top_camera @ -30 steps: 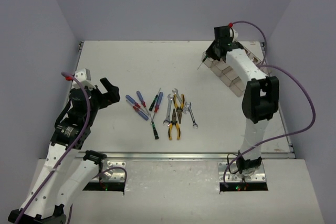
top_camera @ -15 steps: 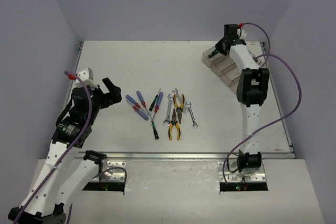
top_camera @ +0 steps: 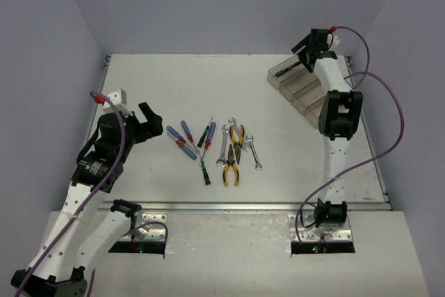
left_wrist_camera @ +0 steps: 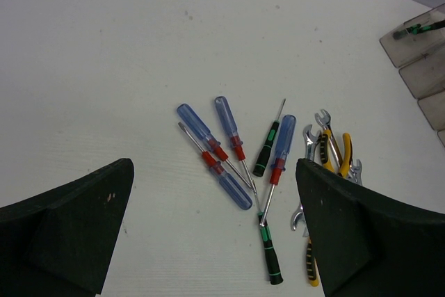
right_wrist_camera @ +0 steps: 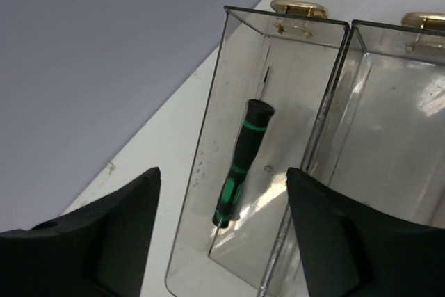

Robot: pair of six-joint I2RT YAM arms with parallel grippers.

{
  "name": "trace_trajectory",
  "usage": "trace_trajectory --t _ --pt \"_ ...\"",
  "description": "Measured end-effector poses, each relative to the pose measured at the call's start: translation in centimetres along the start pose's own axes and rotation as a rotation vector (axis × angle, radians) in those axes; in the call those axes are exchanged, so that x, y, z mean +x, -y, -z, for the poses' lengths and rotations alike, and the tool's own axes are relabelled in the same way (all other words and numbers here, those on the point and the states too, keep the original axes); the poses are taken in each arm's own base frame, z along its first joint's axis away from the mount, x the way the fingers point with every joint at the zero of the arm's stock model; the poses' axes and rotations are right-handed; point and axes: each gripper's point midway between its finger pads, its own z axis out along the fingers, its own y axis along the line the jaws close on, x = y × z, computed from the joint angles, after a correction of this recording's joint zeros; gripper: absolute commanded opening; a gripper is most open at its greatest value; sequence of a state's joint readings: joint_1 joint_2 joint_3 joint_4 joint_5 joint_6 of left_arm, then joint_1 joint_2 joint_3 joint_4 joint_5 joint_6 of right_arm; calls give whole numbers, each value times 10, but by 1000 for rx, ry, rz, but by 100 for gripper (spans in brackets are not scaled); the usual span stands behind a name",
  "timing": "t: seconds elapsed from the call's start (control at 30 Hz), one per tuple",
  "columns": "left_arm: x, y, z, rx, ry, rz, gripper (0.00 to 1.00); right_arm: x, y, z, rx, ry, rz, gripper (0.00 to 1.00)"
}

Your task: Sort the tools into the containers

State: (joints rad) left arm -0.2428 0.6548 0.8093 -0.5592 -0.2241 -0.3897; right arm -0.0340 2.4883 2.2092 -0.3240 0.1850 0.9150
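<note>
While the top view shows most tools (top_camera: pixel 215 145) lying loose at mid-frame, one black-and-green screwdriver (top_camera: pixel 288 71) lies in the end bin (top_camera: pixel 278 76) of the containers (top_camera: pixel 306 99) at upper right, below the right gripper (top_camera: pixel 304 57). The left gripper (top_camera: pixel 142 122), at the left, is spread wide and empty, apart from the tools.

From the left wrist, blue-and-red screwdrivers (left_wrist_camera: pixel 208 145) cross at centre, with pliers (left_wrist_camera: pixel 327 165) and wrenches (left_wrist_camera: pixel 309 145) toward the right edge. All look stiff; the screwdrivers seem light and apt to roll, so mid-handle is the likely hold, while the heavier pliers are best pinched near the pivot.

From the right wrist, the fingers stand apart with nothing between them. The screwdriver lies lengthwise inside the bin.
</note>
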Motion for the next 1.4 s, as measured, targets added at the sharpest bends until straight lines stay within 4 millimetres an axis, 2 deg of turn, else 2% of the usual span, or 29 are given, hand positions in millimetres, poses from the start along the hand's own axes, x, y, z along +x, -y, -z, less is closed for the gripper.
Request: trace_trajectory --t 0.17,0.27,0.33,0.4,0.47,0.5,0.53,0.6,0.67,0.7,0.73,0.8,0.87,0.97,1.03,1.1,1.17,1.4 --pt "0 0 0 1 1 0 100 0 2 -1 -19 -21 13 99" --pt "1 0 -2 -2 -5 -2 100 6 -7 3 -46 -37 51 99" --pt "6 1 -7 -5 -30 -7 100 14 -18 14 -70 -53 100 99" --pt "10 3 -12 -1 -56 -10 100 26 -33 36 -100 -84 161 99" --pt "18 10 -20 15 -118 -5 100 40 -52 72 -138 -109 252 99" --pt "22 16 -29 26 -155 1 99 48 -61 96 -155 -128 301 99" --pt "26 22 -36 35 -186 8 99 58 -71 122 -184 -141 352 99" --pt "40 37 -56 44 -260 11 90 80 -89 186 -264 -179 444 99" --pt "66 48 -78 31 -361 -10 79 108 -101 248 -398 -207 511 97" --pt "79 54 -88 23 -414 -32 70 124 -95 276 -447 -236 537 94" --pt "92 61 -100 18 -459 -54 64 141 -80 301 -476 -279 561 93" --pt "118 72 -116 6 -546 -109 58 160 -50 333 -514 -323 580 90" --pt "133 82 -128 3 -595 -156 50 173 -15 344 -506 -352 579 89" --pt "147 92 -140 10 -631 -206 48 199 40 354 -461 -430 580 89" --pt "155 92 -145 4 -650 -230 43 213 62 358 -443 -473 585 89" --pt "163 91 -149 -5 -670 -253 40 221 73 363 -444 -500 590 89" --pt "172 87 -153 -19 -691 -270 38 224 75 368 -462 -510 590 89" --pt "196 70 -161 -76 -749 -312 33 230 71 383 -544 -530 581 90"
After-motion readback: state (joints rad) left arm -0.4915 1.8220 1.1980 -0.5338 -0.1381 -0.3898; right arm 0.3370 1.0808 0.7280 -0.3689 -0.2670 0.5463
